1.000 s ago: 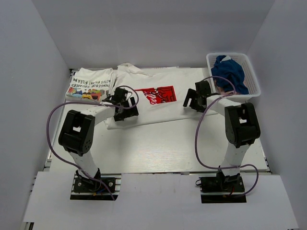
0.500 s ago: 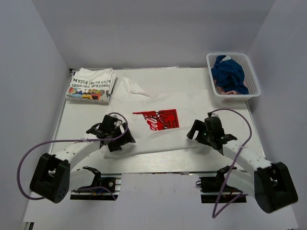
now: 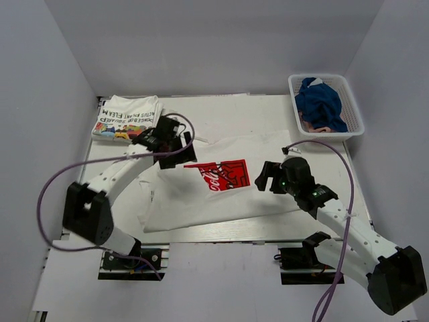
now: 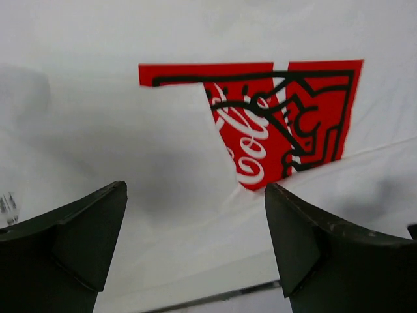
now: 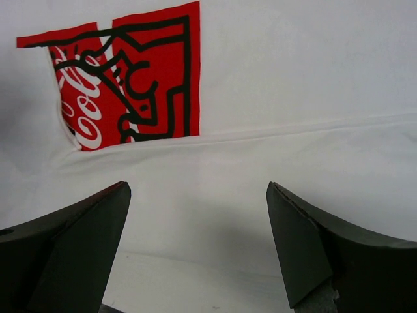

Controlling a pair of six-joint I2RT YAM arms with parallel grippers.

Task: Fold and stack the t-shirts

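Observation:
A white t-shirt (image 3: 214,204) with a red chest print (image 3: 224,174) lies spread across the middle of the table, its hem near the front edge. A second t-shirt (image 3: 126,119), with black lettering, sits folded at the back left. My left gripper (image 3: 177,153) hovers open over the spread shirt's upper left part, beside the print. In the left wrist view the left gripper (image 4: 195,189) holds nothing, and a white flap (image 4: 163,150) covers part of the print (image 4: 287,124). Just right of the print, my right gripper (image 3: 265,180) hangs open and empty; its wrist view shows the gripper (image 5: 197,186) above the cloth (image 5: 280,85).
A white mesh basket (image 3: 315,76) with a blue cloth (image 3: 320,100) stands at the back right corner. Bare table (image 3: 234,111) shows behind the shirt. Grey walls close in the left, right and back sides.
The spread shirt has shifted toward the front edge. My left gripper has swung back to the shirt's upper left, and the right gripper now sits beside the print.

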